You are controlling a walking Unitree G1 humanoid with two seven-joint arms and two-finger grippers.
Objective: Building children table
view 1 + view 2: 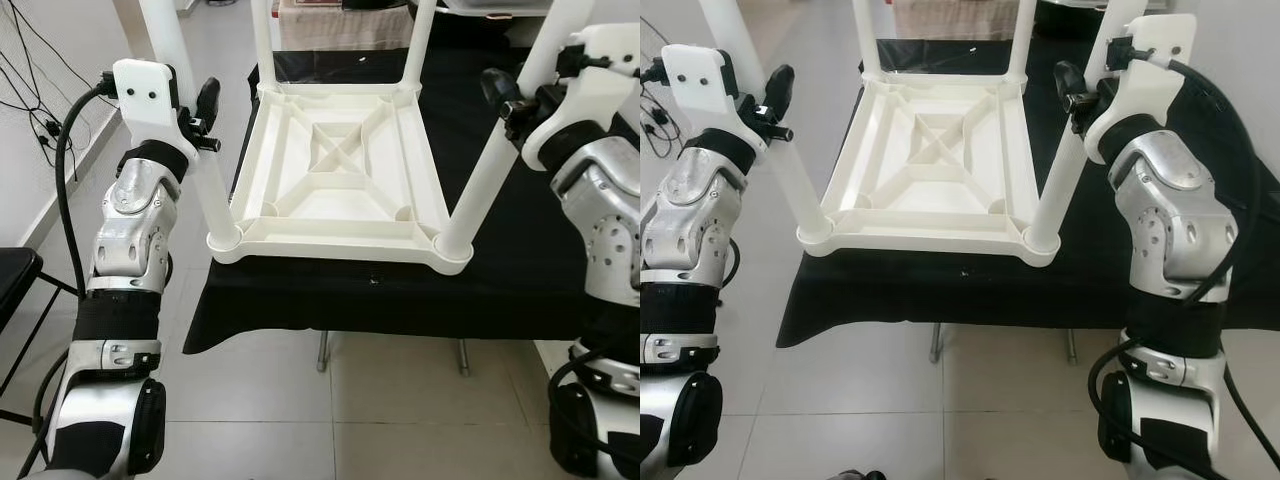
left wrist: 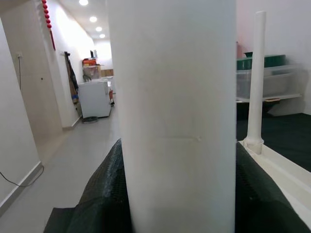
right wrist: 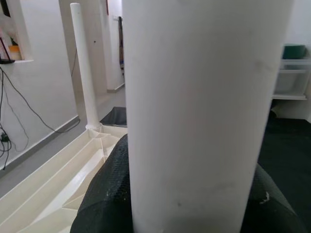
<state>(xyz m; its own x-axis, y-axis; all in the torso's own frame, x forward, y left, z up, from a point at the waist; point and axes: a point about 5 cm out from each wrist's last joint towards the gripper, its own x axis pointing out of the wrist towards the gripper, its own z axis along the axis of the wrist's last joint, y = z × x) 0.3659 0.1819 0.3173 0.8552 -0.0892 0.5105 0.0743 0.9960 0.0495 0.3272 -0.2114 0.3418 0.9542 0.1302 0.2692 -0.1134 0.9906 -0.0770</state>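
A white plastic children's table (image 1: 340,170) lies upside down on a black-covered work table (image 1: 300,300), with its four legs pointing up. My left gripper (image 1: 200,115) is shut on the near left leg (image 1: 215,200), about halfway up. My right gripper (image 1: 505,100) is shut on the near right leg (image 1: 480,190) at a similar height. In the left wrist view that leg (image 2: 175,121) stands close between the black fingers (image 2: 102,194), and a far leg (image 2: 256,77) rises behind. The right wrist view has its leg (image 3: 204,111) between the fingers (image 3: 104,194), with another far leg (image 3: 85,68) beyond.
The black cloth (image 1: 520,280) hangs over the work table's front edge above a tiled floor (image 1: 400,410). A black chair (image 1: 15,275) stands at my left, and cables (image 1: 40,90) run along the left wall. Storage boxes (image 2: 277,82) sit at the back.
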